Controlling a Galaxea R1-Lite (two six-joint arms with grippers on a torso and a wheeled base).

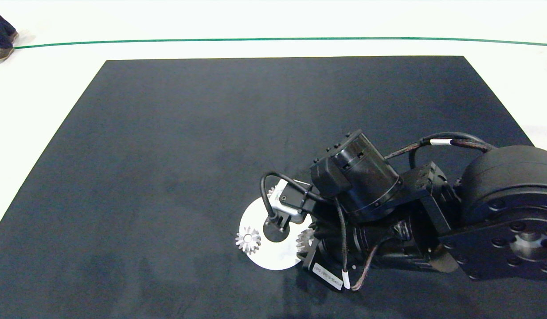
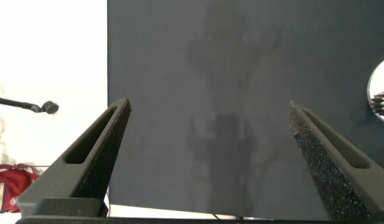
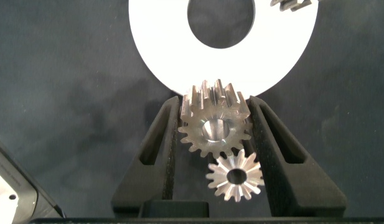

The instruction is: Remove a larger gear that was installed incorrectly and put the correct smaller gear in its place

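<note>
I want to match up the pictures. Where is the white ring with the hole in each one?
Head view: the white ring lies low, near the middle, partly under the right arm.
Left wrist view: only a sliver shows at the right edge.
Right wrist view: it fills the top, just past the right pincer, which is shut on a wide gear.
Shared landmark: the small spiky gear sitting on the ring's rim.

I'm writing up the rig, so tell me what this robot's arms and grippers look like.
The right arm is black, with round drum-shaped joints and a bolted flat plate. Black cables loop over it, marked with white sleeves, and a white printed label sits near the wrist. Both the left gripper and right gripper have two dark grey wedge-shaped fingers with slotted sides and rough-textured inner pads.
</note>
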